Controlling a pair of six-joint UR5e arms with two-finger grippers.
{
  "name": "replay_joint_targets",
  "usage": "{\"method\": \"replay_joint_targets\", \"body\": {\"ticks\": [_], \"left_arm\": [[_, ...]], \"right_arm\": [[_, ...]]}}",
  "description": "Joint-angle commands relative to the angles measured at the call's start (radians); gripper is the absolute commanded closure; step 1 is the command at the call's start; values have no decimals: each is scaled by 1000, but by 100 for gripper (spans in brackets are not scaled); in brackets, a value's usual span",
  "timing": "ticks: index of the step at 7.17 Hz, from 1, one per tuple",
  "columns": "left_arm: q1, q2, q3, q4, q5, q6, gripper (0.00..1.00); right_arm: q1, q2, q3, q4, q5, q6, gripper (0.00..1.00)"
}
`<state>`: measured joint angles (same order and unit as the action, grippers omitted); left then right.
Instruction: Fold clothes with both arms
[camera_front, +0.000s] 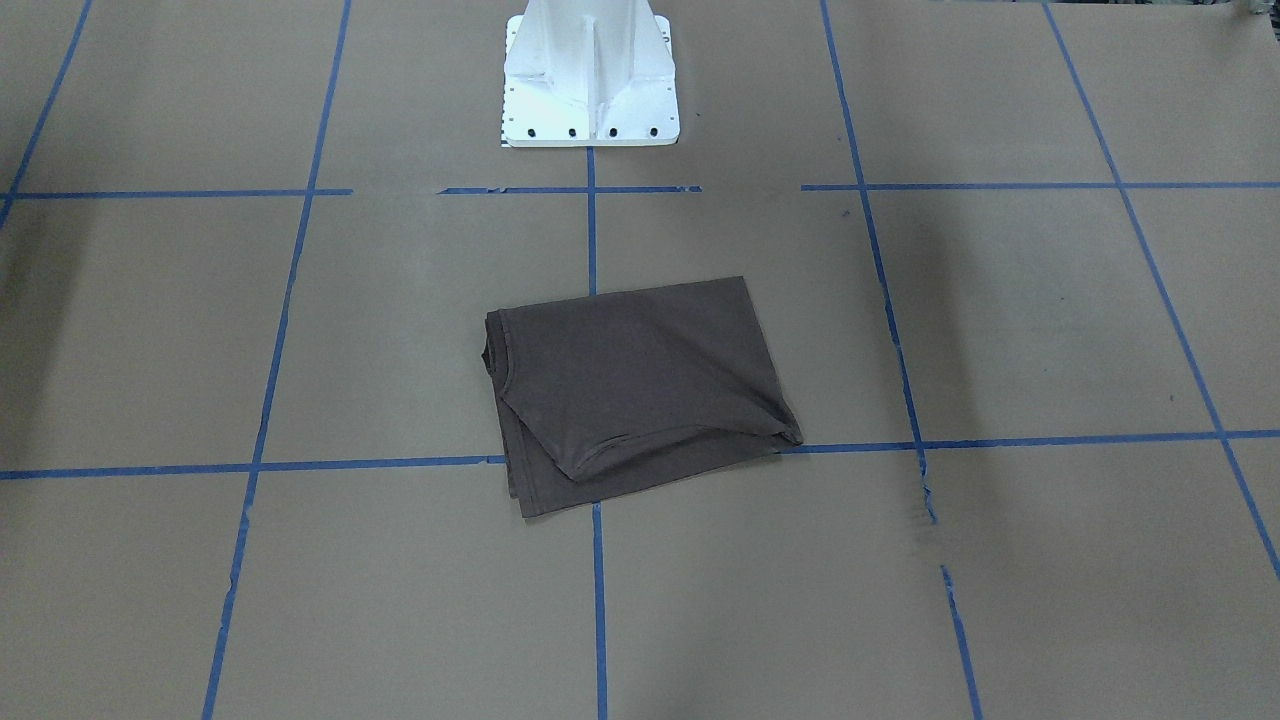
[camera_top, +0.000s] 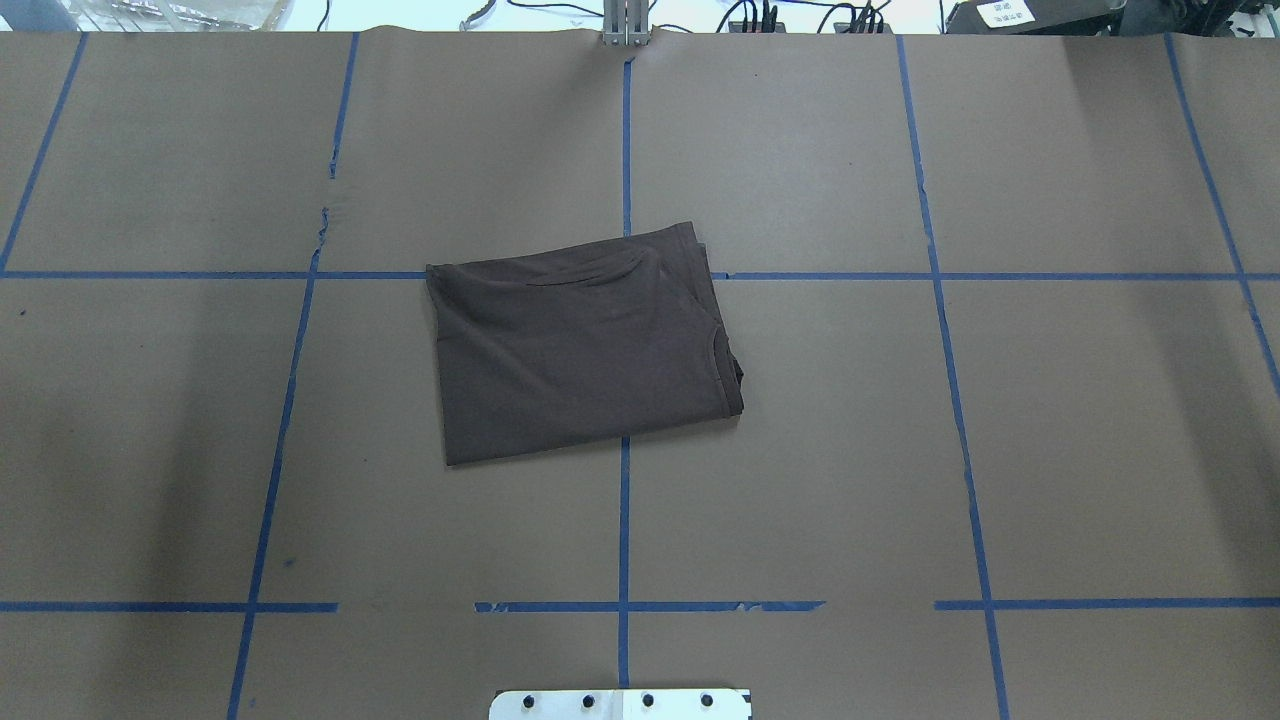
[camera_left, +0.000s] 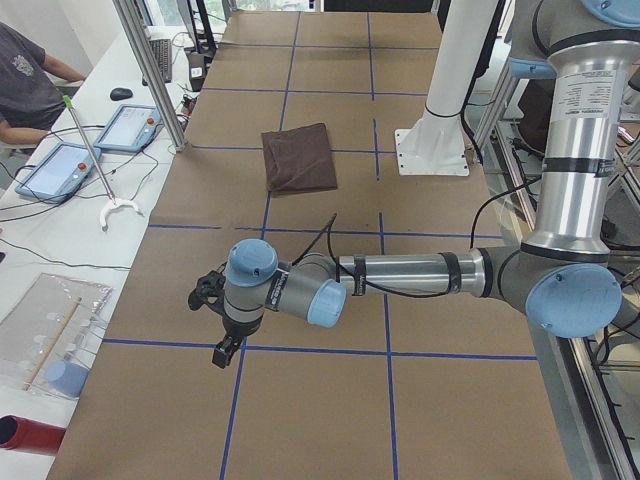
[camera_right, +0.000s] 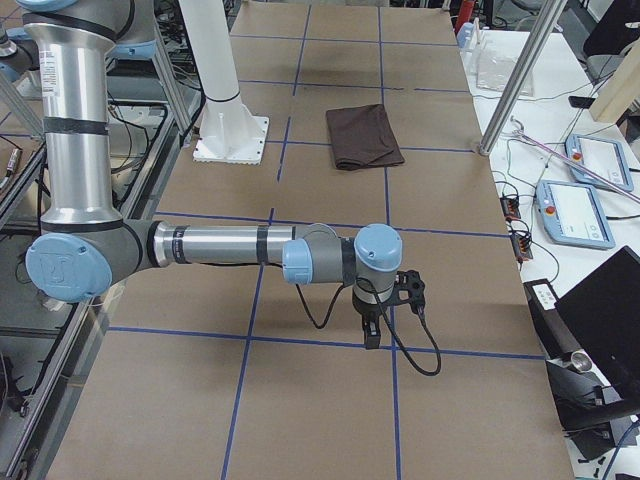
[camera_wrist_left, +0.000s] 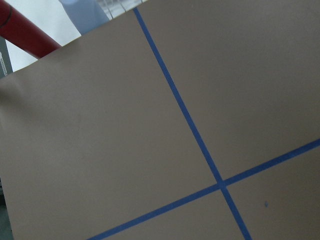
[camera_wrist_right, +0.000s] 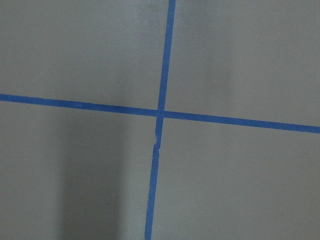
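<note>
1. Grey-brown T-shirt (camera_top: 580, 350): folded to a rectangle; lies flat mid-table on the paper-covered table (camera_top: 1050, 450), over a crossing of blue tape lines (camera_top: 625, 150); long axis runs across the table, slightly skewed; collar (camera_top: 722, 365) at the robot's right end.
2. Left gripper (camera_left: 221, 350): above bare paper, well apart from the T-shirt; jaw state cannot be told.
3. Right gripper (camera_right: 370, 338): above bare paper at the opposite end; jaw state cannot be told.
4. Clear bag (camera_left: 50, 320): on the side bench; holds a thin stick.

Brown paper-covered table (camera_top: 1080, 450), blue tape grid (camera_top: 624, 520), white side desk (camera_left: 50, 235), two tablets (camera_left: 130, 127)

A robotics lab: brown paper-covered table (camera_top: 800, 450), blue tape grid (camera_top: 624, 520), teach pendants (camera_left: 128, 128), aluminium frame posts (camera_left: 150, 70).
</note>
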<state>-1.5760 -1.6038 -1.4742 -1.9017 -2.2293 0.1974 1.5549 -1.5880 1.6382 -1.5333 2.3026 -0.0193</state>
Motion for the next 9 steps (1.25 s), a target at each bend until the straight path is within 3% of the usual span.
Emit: {"method": "replay_joint_targets", "body": {"ticks": [1,2,3,7,9], "left_arm": [[4,-1,-117,253,-10,-72,0],[13,2,-203,347,-15,-184,0],[19,8,-224,355,-16,-218,0],[19,13,-224,345,-15,-217,0],[19,13,-227,343,-15,-216,0]], "right_arm": [[1,-12,12,-2,11,4,0],[1,-15,21,-2,12,4,0],[1,-27,34,-2,12,4,0],[14,-121,70,-8,17,9,0],[54,-133,141,-109,97,9,0]]}}
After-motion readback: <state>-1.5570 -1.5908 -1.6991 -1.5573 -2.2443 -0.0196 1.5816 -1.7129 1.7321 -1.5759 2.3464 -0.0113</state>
